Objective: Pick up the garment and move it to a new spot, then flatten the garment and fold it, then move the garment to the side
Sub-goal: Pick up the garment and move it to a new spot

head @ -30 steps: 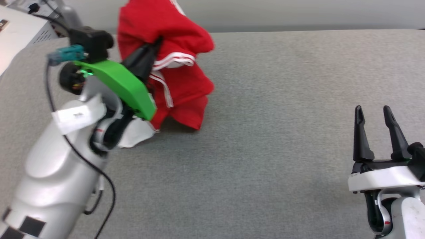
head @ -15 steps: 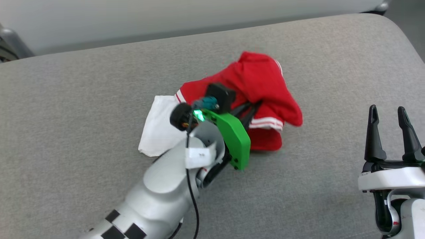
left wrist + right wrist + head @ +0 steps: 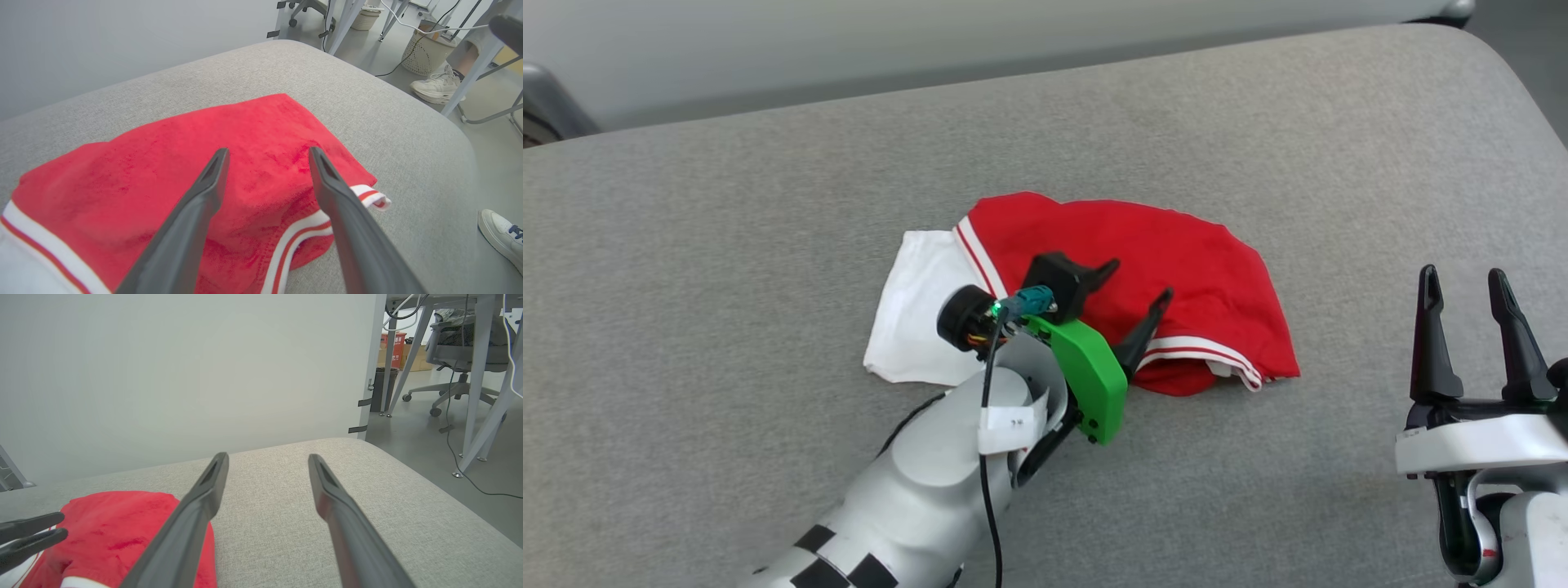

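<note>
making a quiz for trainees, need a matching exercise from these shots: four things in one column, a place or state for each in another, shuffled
Column one:
1. garment
2. left gripper
3. right gripper
4. white sleeve

Column two:
a. open, above bare grey surface, away from the cloth
b. lying loose and unfolded on the grey surface
c. open, fingers over the red cloth
d. flat, at the left of the red part in the head view

Pairs: 1-b, 2-c, 3-a, 4-d
</note>
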Controlling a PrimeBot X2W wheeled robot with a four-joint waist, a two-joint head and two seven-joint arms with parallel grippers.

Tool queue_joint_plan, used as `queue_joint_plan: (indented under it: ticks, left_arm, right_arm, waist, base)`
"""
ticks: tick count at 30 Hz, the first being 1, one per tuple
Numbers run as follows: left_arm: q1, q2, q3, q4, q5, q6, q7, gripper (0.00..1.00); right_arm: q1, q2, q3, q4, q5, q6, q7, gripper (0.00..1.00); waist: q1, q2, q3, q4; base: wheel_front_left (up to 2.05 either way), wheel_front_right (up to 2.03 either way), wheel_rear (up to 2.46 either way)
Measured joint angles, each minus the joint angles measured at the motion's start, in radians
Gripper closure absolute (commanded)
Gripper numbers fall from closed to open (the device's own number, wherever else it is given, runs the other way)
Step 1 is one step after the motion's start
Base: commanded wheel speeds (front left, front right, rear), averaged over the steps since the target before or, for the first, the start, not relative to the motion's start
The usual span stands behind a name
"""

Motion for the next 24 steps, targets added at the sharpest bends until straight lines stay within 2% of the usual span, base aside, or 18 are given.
queue_joint_plan:
  ticks: [5,9,12,14,18,21,24]
  left_arm:
    - [-0.016,0.028,0.05,-0.011,0.0,0.008,-0.055,0.0]
    - [-0.011,0.097,0.117,-0.063,0.004,0.042,-0.075,0.0]
    - [0.039,0.162,0.217,-0.154,0.012,0.081,-0.078,0.0]
    - [0.115,0.205,0.288,-0.229,0.022,0.103,-0.078,0.0]
    - [0.29,0.256,0.397,-0.35,0.044,0.126,-0.078,0.0]
    - [0.416,0.263,0.467,-0.439,0.099,0.132,-0.078,0.0]
    - [0.514,0.245,0.525,-0.502,0.141,0.132,-0.078,0.0]
  right_arm:
    - [0.023,0.0,-0.01,0.003,-0.018,0.0,0.0,0.0]
    - [0.038,0.0,-0.011,0.003,-0.031,0.0,0.0,0.0]
    - [0.053,0.001,-0.005,0.004,-0.027,0.0,0.0,0.0]
    - [0.063,0.0,-0.007,0.004,-0.026,0.0,0.0,0.0]
    - [0.08,0.001,-0.001,-0.002,-0.032,0.0,0.0,0.0]
    - [0.096,0.001,0.0,-0.013,-0.038,0.0,0.0,0.0]
    - [0.105,0.001,0.007,-0.016,-0.046,0.0,0.0,0.0]
  waist:
    - [0.0,0.0,-0.034,0.049]
    - [0.0,0.0,-0.066,0.093]
    - [0.0,0.0,-0.093,0.121]
    - [0.0,0.0,-0.11,0.14]
    - [0.0,0.0,-0.137,0.17]
    - [0.0,0.0,-0.152,0.191]
    - [0.0,0.0,-0.162,0.205]
  base:
    - [0.0,0.0,0.0]
    - [0.0,0.0,0.0]
    - [0.0,0.0,0.0]
    - [0.0,0.0,0.0]
    - [0.0,0.0,0.0]
    - [0.0,0.0,0.0]
    - [0.0,0.0,0.0]
